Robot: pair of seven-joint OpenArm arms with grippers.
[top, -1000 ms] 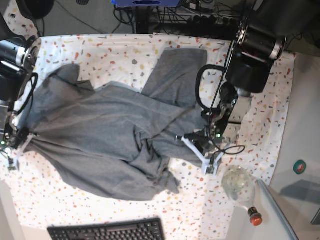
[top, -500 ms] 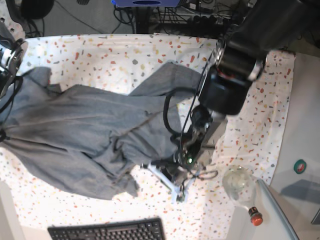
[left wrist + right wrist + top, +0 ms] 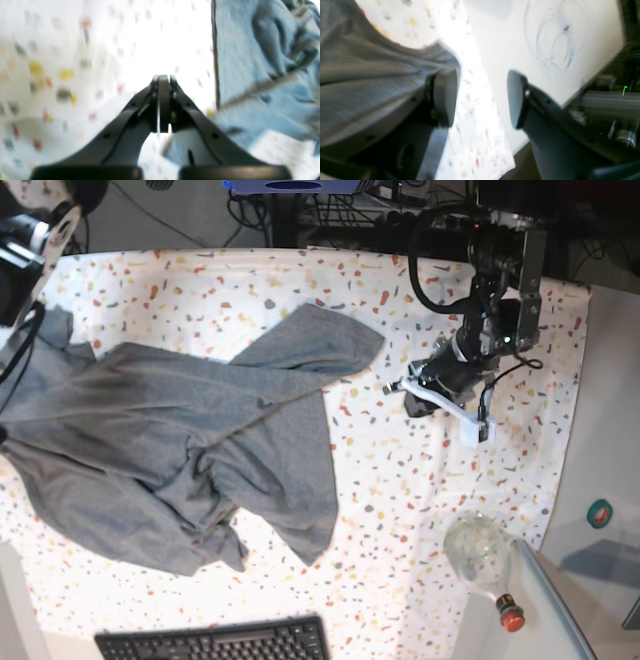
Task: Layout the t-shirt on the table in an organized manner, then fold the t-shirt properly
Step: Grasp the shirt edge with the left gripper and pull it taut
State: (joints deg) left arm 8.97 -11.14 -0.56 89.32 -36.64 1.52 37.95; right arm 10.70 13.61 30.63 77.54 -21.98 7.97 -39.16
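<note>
I have the t-shirt (image 3: 190, 450) lying rumpled on the surface (image 3: 400, 500), a sleeve reaching toward the left fingers (image 3: 447, 402); those look pressed together and empty, clear of the cloth; the right fingers (image 3: 482, 97) stand apart beside the shirt's edge, gripping nothing; I judge pulling opposite corners taut would flatten it best.

We see the table (image 3: 400, 510), white with red, orange, yellow and grey flecks. On it the t-shirt (image 3: 180, 450) lies crumpled, spread from the far left edge toward the middle. A keyboard (image 3: 215, 642) sits at the near edge, a glass bottle (image 3: 482, 558) near the right corner.
</note>
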